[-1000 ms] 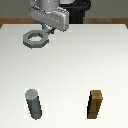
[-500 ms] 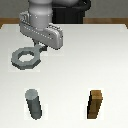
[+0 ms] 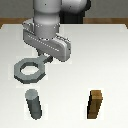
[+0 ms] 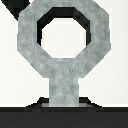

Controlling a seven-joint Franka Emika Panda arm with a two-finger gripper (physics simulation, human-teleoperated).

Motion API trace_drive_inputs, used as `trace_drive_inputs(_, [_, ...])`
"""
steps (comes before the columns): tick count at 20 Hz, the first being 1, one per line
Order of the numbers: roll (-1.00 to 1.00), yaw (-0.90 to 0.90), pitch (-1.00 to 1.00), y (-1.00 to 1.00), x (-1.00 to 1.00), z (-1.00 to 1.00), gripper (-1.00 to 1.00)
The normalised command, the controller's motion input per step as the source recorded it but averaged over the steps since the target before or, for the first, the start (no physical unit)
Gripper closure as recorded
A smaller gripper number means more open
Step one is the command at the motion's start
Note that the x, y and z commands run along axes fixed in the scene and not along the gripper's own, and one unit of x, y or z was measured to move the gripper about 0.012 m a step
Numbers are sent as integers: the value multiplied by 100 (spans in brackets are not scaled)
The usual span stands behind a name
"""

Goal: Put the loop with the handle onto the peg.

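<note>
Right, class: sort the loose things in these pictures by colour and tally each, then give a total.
Grey: 2, the loop with the handle and the peg
Brown: 1, the wooden block
Total: 3

Loop with the handle: mottled grey, matt, cast-metal look. Peg: dark grey, smooth, matt. Block: brown wood grain. Table: plain white, matt. Gripper housing: light grey, slight sheen.

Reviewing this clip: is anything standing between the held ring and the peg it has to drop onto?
Nothing visible does. The loop with the handle is held by its tab in the gripper, and the peg stands below it in the exterior view with only bare table between. The brown block sits off to the exterior view's right.
</note>
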Motion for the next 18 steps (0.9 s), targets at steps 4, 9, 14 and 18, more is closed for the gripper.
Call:
trace_drive_inputs(4, [0, 0, 0, 0, 100, 0, 100])
trace_drive_inputs(9, [0, 0, 0, 0, 20, 20, 100])
trace_drive_inputs(14, [0, 0, 0, 0, 0, 80, 100])
trace_drive_inputs(18, [0, 0, 0, 0, 0, 50, 100])
